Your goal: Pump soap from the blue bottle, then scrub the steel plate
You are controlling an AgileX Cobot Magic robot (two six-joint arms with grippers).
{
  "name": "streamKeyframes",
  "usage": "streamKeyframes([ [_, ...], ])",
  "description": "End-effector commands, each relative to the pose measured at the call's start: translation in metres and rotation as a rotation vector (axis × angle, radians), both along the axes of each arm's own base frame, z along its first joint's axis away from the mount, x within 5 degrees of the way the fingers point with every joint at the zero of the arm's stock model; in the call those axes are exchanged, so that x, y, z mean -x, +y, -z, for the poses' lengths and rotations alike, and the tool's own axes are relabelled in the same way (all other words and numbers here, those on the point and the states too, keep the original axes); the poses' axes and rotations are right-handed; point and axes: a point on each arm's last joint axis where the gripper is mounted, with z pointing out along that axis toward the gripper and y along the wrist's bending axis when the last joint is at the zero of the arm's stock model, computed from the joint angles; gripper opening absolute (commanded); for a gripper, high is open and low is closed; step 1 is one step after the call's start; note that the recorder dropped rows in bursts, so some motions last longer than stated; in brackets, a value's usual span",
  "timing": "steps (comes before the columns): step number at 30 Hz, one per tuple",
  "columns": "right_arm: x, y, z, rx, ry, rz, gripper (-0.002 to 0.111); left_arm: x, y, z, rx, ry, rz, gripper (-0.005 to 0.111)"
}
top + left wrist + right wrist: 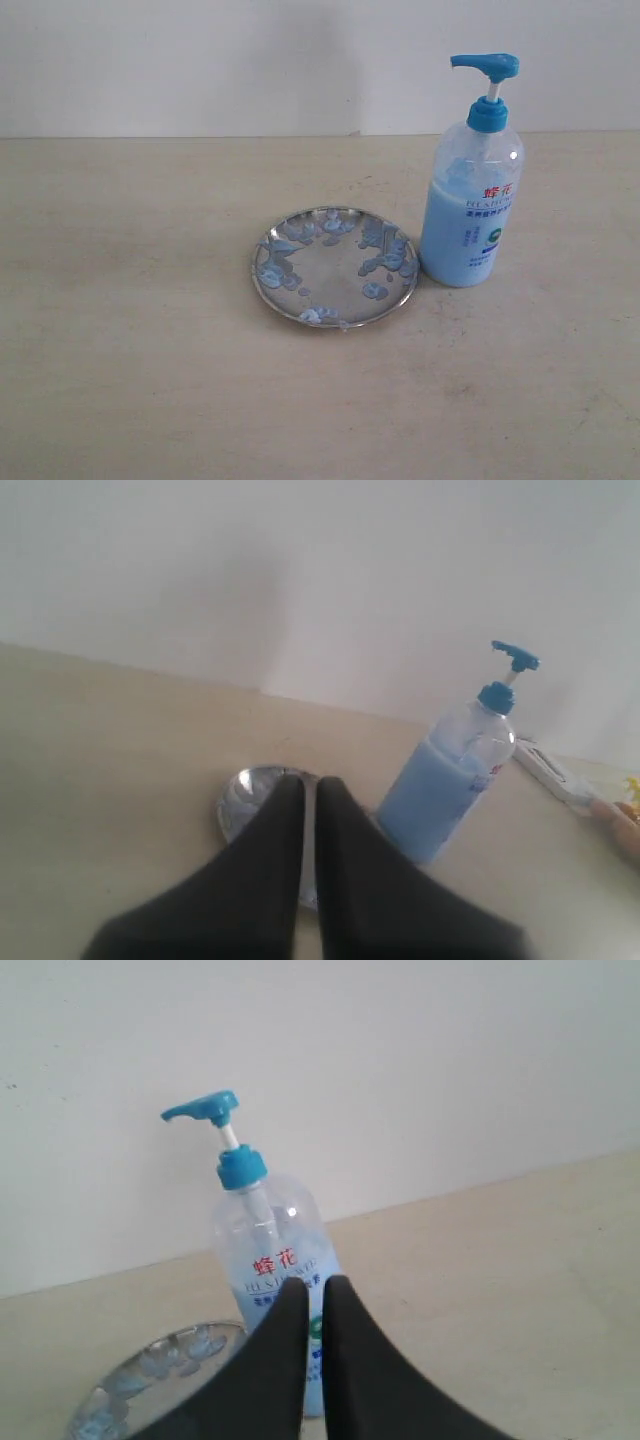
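Blue bottle [470,200]: upright at right, just beside steel plate [335,275], spout aimed left, probably to drop soap [385,258] onto it. Left gripper [310,783] and right gripper [315,1282]: both clenched, empty, outside exterior view. Bottle-to-rim contact: not discernible. Plate partly hidden behind both grippers in wrist views.

Exterior camera: set in front of and above the table [120,400], angled down toward the wall [200,60], with plate [335,265] and bottle [470,200] in the middle distance. The left wrist camera looks low over the left gripper [308,783] from farther back. The right wrist camera sits close behind the right gripper [314,1285], about level with the bottle's pump — all three views share bottle, plate and wall.
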Motion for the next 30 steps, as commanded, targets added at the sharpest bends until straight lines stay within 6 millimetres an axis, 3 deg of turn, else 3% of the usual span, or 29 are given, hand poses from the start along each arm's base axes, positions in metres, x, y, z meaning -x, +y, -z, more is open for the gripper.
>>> streamKeyframes([
  [1,0.006,0.002,0.018,0.175,0.155,-0.038,0.001,-0.038,-0.016,-0.029,-0.075,0.096,-0.021,0.004],
  [4,0.008,0.0,0.027,0.293,0.263,-0.033,0.001,-0.085,-0.044,-0.054,-0.161,0.157,0.055,0.004],
  [8,0.008,0.0,0.027,0.299,0.257,-0.031,0.001,-0.157,-0.101,-0.059,-0.255,0.305,0.312,0.004],
  [12,0.008,0.0,0.027,0.299,0.257,-0.031,0.001,-0.205,-0.146,-0.022,-0.281,0.66,0.591,0.004],
  [14,0.008,0.0,0.027,0.299,0.255,-0.03,0.001,-0.213,-0.158,-0.003,-0.325,0.896,0.734,0.004],
  [17,0.008,0.0,0.027,0.299,0.255,-0.03,0.001,-0.216,-0.161,0.016,-0.4,1.19,0.834,0.004],
  [19,0.008,0.0,0.027,0.299,0.255,-0.03,0.001,-0.228,-0.163,0.02,-0.439,1.196,0.813,0.004],
  [25,0.008,0.0,0.027,0.291,0.255,-0.032,0.001,-0.295,-0.187,0.018,-0.326,0.881,0.574,0.004],
  [28,0.008,0.0,0.027,0.291,0.255,-0.032,0.001,-0.322,-0.2,0.027,-0.318,0.811,0.563,0.004],
  [30,0.008,0.0,0.027,0.291,0.255,-0.032,0.001,-0.333,-0.207,0.043,-0.348,0.801,0.602,0.004],
])
